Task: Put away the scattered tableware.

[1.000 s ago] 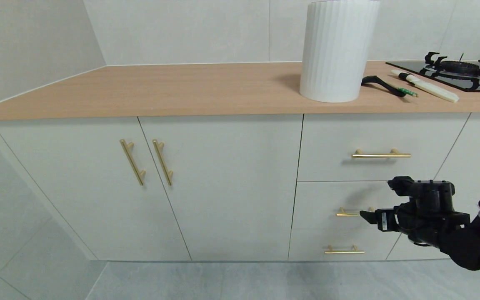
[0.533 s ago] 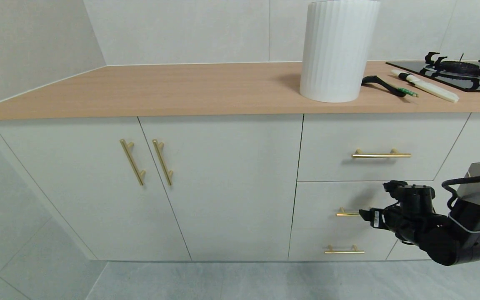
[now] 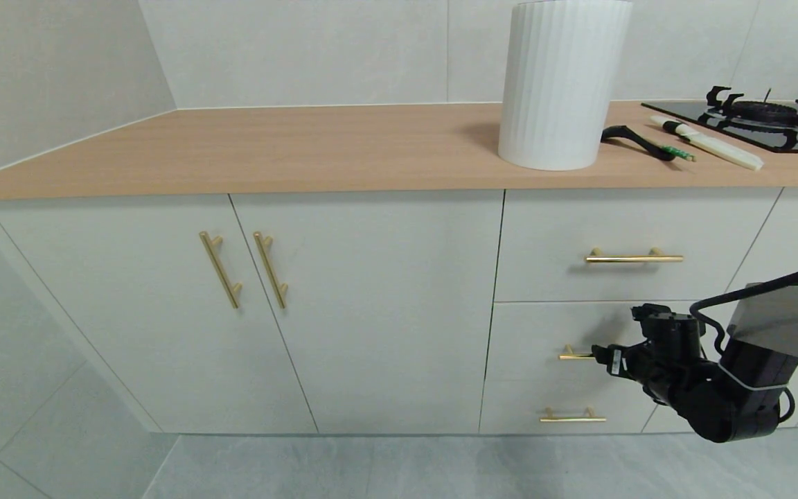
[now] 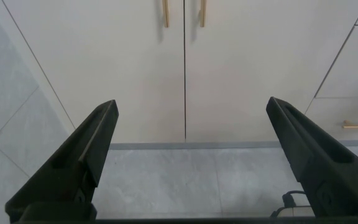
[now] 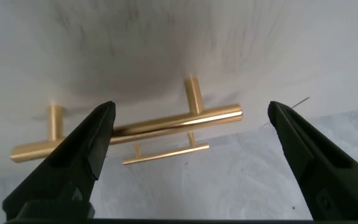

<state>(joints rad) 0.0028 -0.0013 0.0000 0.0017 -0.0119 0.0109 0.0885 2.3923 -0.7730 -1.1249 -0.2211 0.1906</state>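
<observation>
Right end effector (image 3: pixel 601 355) released, jaws spread wide, low in front of the drawer stack, tip at the 3 o'clock end of the middle handle (image 3: pixel 574 356). From the wrist the gold bar lies across the gap between the fingers (image 5: pixel 86 155); cannot tell whether they touch it. Top handle (image 3: pixel 633 258) at 12 o'clock of it, bottom handle (image 3: pixel 572 417) at 6 o'clock, all drawers shut. Left end effector (image 4: pixel 191 112) also released, jaws wide, facing the seam of the double doors (image 4: pixel 185 68) and the floor (image 4: pixel 185 180), holding nothing. Tableware on the tabletop (image 3: pixel 302 149), at 3 o'clock of the white ribbed canister (image 3: pixel 562 83): black utensil (image 3: pixel 638 142) just beside the canister's base, a small green piece (image 3: pixel 679 153) at its far tip, white utensil (image 3: pixel 707 145) further toward 3 o'clock, near the edge of the stove (image 3: pixel 766 118). Door handles (image 3: pixel 220 269) at 9 o'clock, well apart from the drawers.
</observation>
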